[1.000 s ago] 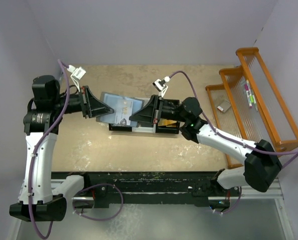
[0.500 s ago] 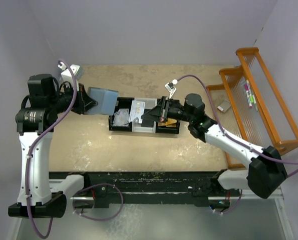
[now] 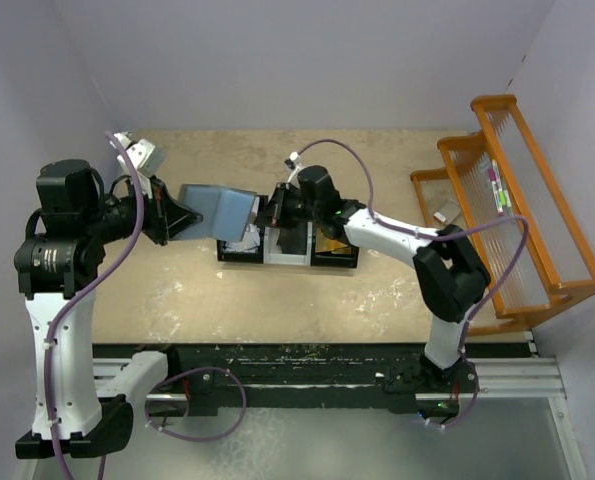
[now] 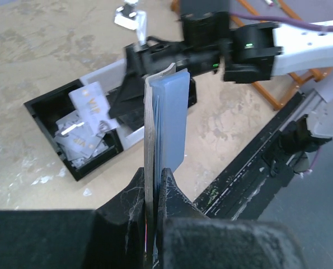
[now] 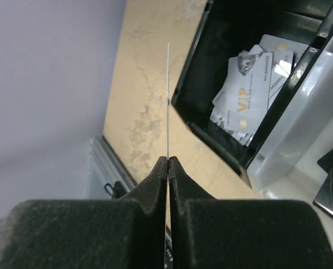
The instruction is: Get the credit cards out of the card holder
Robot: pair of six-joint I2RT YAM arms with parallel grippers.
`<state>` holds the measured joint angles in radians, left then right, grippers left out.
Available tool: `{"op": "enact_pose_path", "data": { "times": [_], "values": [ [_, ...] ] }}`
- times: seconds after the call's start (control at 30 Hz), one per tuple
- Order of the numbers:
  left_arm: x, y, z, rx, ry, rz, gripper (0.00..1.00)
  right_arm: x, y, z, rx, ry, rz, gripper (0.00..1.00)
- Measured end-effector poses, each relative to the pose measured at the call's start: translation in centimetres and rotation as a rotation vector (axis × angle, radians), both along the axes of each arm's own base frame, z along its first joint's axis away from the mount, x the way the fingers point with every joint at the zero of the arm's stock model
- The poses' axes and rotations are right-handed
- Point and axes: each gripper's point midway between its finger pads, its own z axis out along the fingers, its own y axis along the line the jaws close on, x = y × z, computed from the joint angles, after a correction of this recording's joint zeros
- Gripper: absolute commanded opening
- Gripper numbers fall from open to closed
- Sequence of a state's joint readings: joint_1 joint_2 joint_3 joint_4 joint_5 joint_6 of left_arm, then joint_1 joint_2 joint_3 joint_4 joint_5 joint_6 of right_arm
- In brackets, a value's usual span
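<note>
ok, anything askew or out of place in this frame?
Nothing spilled or damaged. Only oddity: the white VIP-printed cards in the end compartment of the black-and-white three-compartment tray lie in a loose overlapping heap at mixed angles. The flat grey-blue card holder stands on edge in the left fingers; the right fingers pinch one thin pale card.

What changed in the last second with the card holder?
The left jaws, shut on the blue-grey bifold card holder, carried it left, to the left end of the black-and-white three-compartment tray. The right jaws came away pinching one thin pale card and moved down over the tray. The tray stayed put.
</note>
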<state>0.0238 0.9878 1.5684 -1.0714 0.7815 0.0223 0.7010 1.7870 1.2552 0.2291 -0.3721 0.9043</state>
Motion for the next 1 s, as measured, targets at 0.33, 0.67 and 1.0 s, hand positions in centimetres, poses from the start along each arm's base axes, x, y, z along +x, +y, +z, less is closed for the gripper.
{"op": "enact_pose_path", "data": {
  "times": [0.33,0.67,1.0],
  "values": [
    [-2.6,-2.4,1.4,-0.113,0.018,-0.159,0.00,1.5,3.4,-8.0,-0.195,0.068,-0.026,0.00],
    [-3.9,-3.4,2.6,-0.181,0.046,-0.233,0.00,2.8,4.9,-9.8,-0.271,0.074,-0.025,0.34],
    [-4.9,-3.9,3.7,-0.220,0.045,-0.282,0.00,1.8,4.0,-5.8,-0.275,0.018,-0.030,0.63]
  ]
}}
